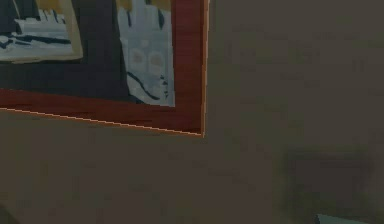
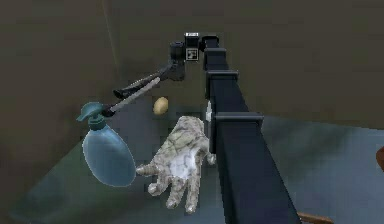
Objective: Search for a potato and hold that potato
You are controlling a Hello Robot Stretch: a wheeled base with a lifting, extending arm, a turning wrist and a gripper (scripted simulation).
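A small tan oval thing [image 2: 160, 104], potato-like in shape and colour, lies on a grey-green tabletop [image 2: 320, 165] in the arm side view. The dark arm [image 2: 235, 125] rises from the bottom edge to its white marker squares [image 2: 193, 40]. From there the gripper [image 2: 120, 98] slants down to the left, its thin fingers passing just above and left of the tan thing. Their tips end at the head of a blue spray bottle [image 2: 105, 150], so I cannot tell whether the gripper holds anything.
A pale stone hand sculpture [image 2: 180, 160] lies against the arm's left side. A brown thing [image 2: 380, 160] shows at the right edge. In the forward view a red-framed picture [image 1: 100, 60] hangs on a brown wall close ahead.
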